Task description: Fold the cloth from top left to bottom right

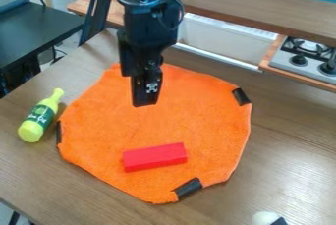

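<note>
The cloth point(207, 121), bright orange with a soft, fuzzy nap, lies spread in a rough many-sided round on the smooth, wood-grained table point(282, 160), its edge wavy and a little rumpled. On its lower half rests a matte red block point(154, 157), straight-edged and oblong, while a glossy yellow-green bottle point(41, 116) with a dark green label and a narrow neck lies just beside the cloth's left side. The black gripper point(145, 97) hangs pointing down in front of the cloth's upper part, and I cannot tell whether its jaws stand apart or together. Counting up, there is one cloth, one block and one bottle, with three dark patches point(188, 188) visible on the cloth's rim: at the left, the upper right and the bottom (this last looks creased, like bent tape). Two dark knobs point(298, 60) sit on the pale stove point(292, 65) at the right, which the view's edge cuts off. The arm point(147, 25) hides a stretch of the cloth's top edge, and a whitish, rounded thing point(265, 217) with a dark part, cut off at the bottom edge, is hard to make out.
</note>
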